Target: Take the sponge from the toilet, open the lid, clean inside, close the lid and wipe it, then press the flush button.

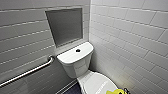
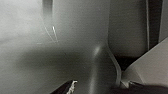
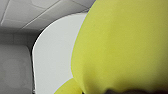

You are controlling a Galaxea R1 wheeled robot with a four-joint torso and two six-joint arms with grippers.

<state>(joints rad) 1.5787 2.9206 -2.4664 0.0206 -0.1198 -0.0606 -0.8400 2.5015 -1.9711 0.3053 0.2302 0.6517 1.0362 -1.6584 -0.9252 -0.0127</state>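
I am looking down at the toilet in a tiled corner, its lid lying shut. The sponge is at the lid's front end, well away from the tank, at the picture's lower edge. The right claw is showing as a dark shape at the sponge's right side. In the right wrist view the sponge is looming very close with the lid behind it, so I am judging the right arm much the nearer. Whether that claw is open or gripping, I cannot tell. The sponge's long axis seems to be running across the lid, though the edge is cutting it off. The left claw is facing a blurred grey surface; it is open.
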